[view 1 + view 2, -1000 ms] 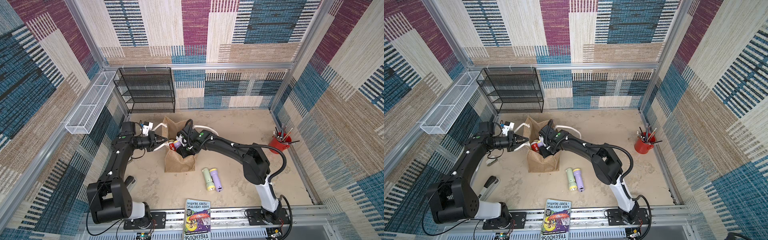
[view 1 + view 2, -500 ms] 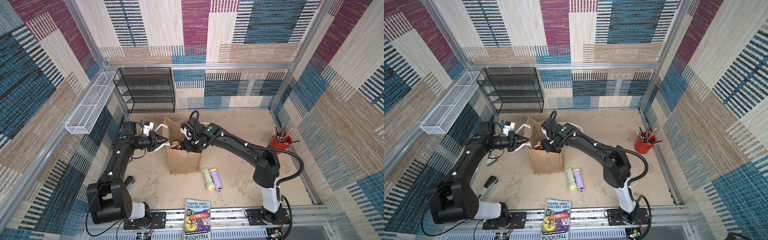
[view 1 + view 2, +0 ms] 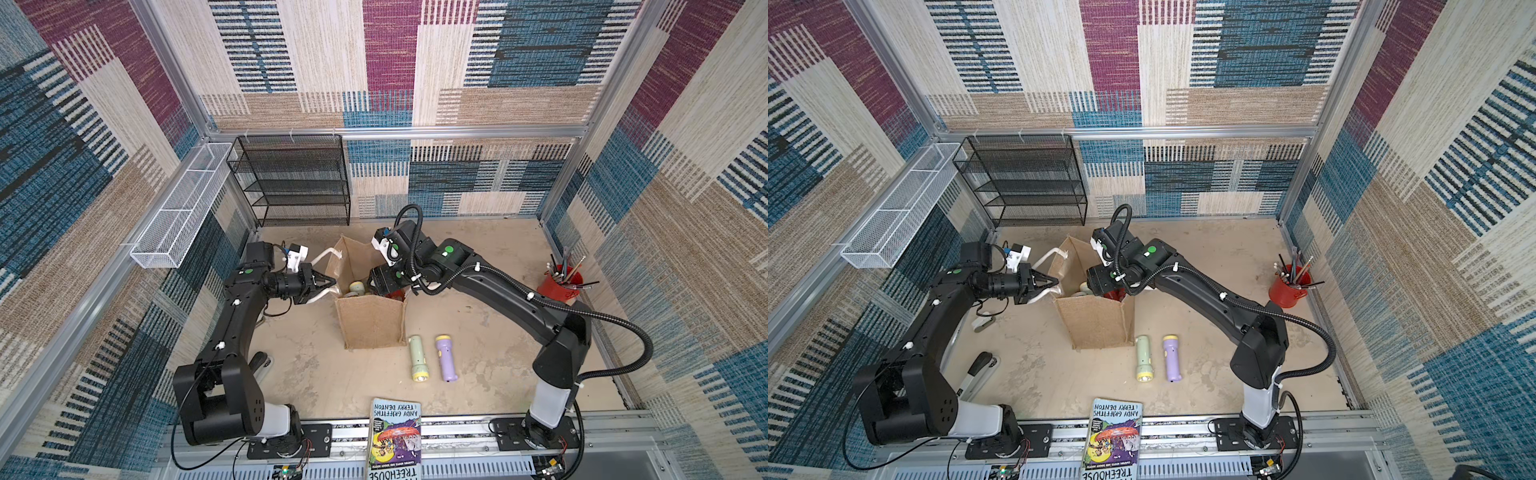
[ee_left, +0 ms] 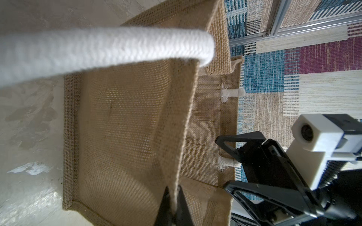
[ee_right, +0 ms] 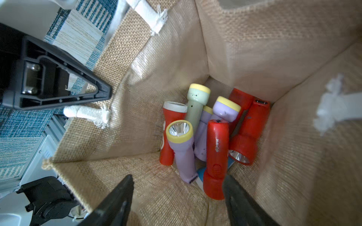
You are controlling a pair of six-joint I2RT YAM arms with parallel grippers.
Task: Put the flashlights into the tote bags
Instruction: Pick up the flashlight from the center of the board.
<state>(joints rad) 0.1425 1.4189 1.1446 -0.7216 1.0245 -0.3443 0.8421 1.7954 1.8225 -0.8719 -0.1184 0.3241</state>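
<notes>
The tan burlap tote bag [image 3: 370, 322] [image 3: 1096, 326] stands open mid-table. My left gripper [image 3: 330, 284] [image 4: 173, 192] is shut on the bag's side rim, beside a white rope handle [image 4: 98, 49]. My right gripper [image 5: 177, 177] hangs over the bag's mouth [image 3: 384, 282], open, with nothing between its fingers. Several flashlights lie at the bag's bottom, red [image 5: 216, 152], lilac [image 5: 183, 148] and pale green [image 5: 196, 103]. Outside, in front of the bag, a pale green flashlight [image 3: 417, 358] [image 3: 1144, 358] and a lilac flashlight [image 3: 445, 357] [image 3: 1171, 358] lie side by side.
A red pot of pens [image 3: 559, 284] stands at the right wall. A black mesh rack [image 3: 291, 183] is at the back left, with a white wire basket [image 3: 178, 208] on the left wall. A book [image 3: 395, 436] lies on the front rail. A stapler-like tool [image 3: 978, 370] lies by the left arm.
My right gripper has risen out of the bag and opened wider. The bag has shifted a little to the right and stands straighter. The left gripper has kept its hold.
</notes>
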